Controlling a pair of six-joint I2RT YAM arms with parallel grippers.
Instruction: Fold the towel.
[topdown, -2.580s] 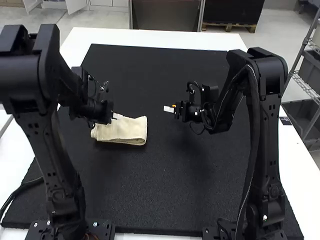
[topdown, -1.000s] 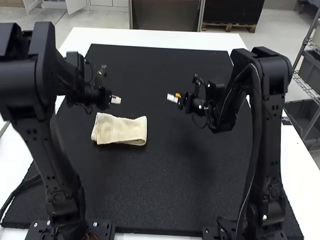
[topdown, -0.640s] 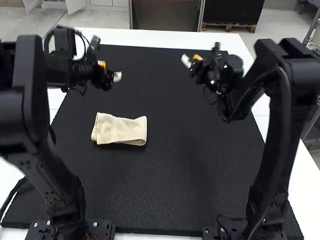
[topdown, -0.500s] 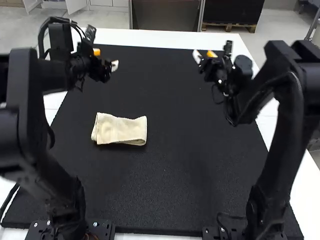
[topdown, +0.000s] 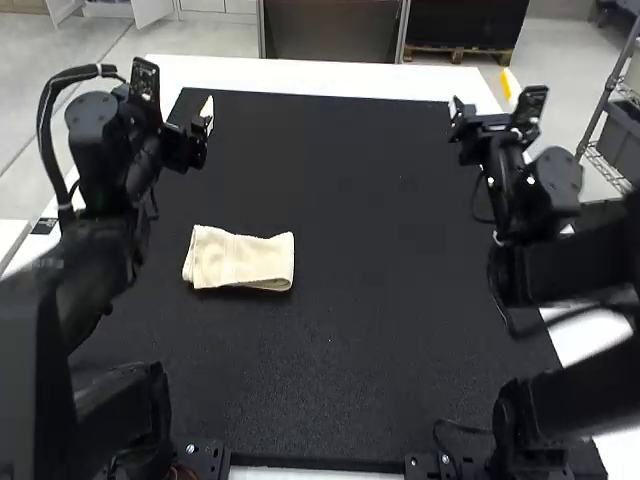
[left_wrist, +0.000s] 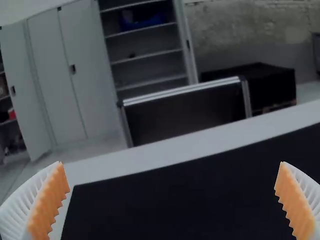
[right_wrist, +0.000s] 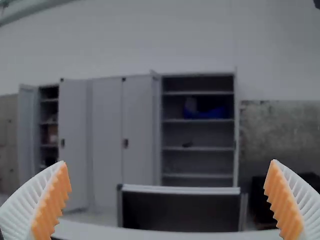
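A cream towel (topdown: 238, 260) lies on the black mat, left of the middle, folded into a small flat rectangle with a rounded, layered edge at its right end. Beyond and to the left of it, my left gripper (topdown: 203, 118) is held up above the mat's far left part, clear of the cloth. My right gripper (topdown: 495, 125) is raised near the mat's far right corner, well away from the towel. Wide-apart fingers with nothing between them show on the left gripper (left_wrist: 172, 172) in its wrist view, and likewise on the right gripper (right_wrist: 169, 170).
The black mat (topdown: 350, 350) covers most of the white table (topdown: 330, 76), whose border shows along the far edge and both sides. A wire rack (topdown: 605, 160) stands past the table's right side.
The left gripper rose and moved back and left. The right gripper moved up, back and right. The left one opened wide. The towel has kept its place.
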